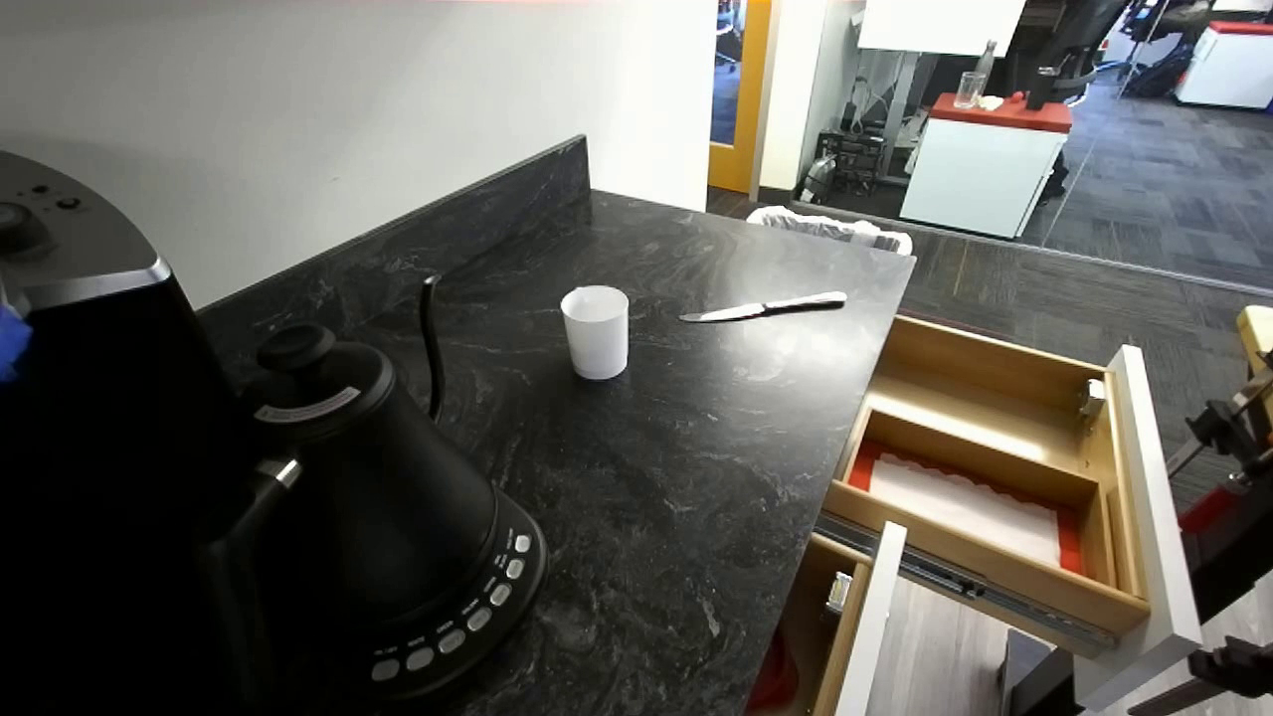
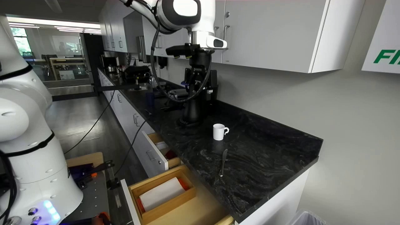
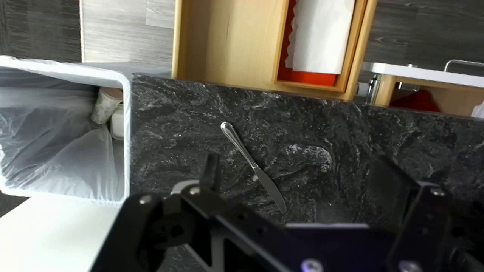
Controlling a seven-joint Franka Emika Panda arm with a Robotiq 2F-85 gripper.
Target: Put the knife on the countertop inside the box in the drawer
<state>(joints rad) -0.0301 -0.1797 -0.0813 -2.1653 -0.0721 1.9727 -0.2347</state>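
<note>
The knife (image 1: 764, 308) is slim and silvery and lies flat on the dark speckled countertop (image 1: 686, 467). It also shows in an exterior view (image 2: 223, 162) and in the wrist view (image 3: 254, 165), handle end toward the drawer. The drawer (image 3: 242, 49) is pulled out below the counter edge. The pale wood box (image 2: 170, 204) sits inside the drawer; it also shows in the wrist view (image 3: 351, 41). A white sheet over red lies in the box. My gripper (image 3: 300, 175) is open and empty, its fingers wide apart above the countertop; the knife lies below, between them in the picture.
A white cup (image 2: 218, 132) stands near the knife. A black kettle (image 1: 378, 497) and a coffee machine (image 1: 80, 259) stand farther along the counter. Another drawer (image 1: 873, 636) is partly open beside the first. A lined bin (image 3: 126, 151) stands at the counter's end.
</note>
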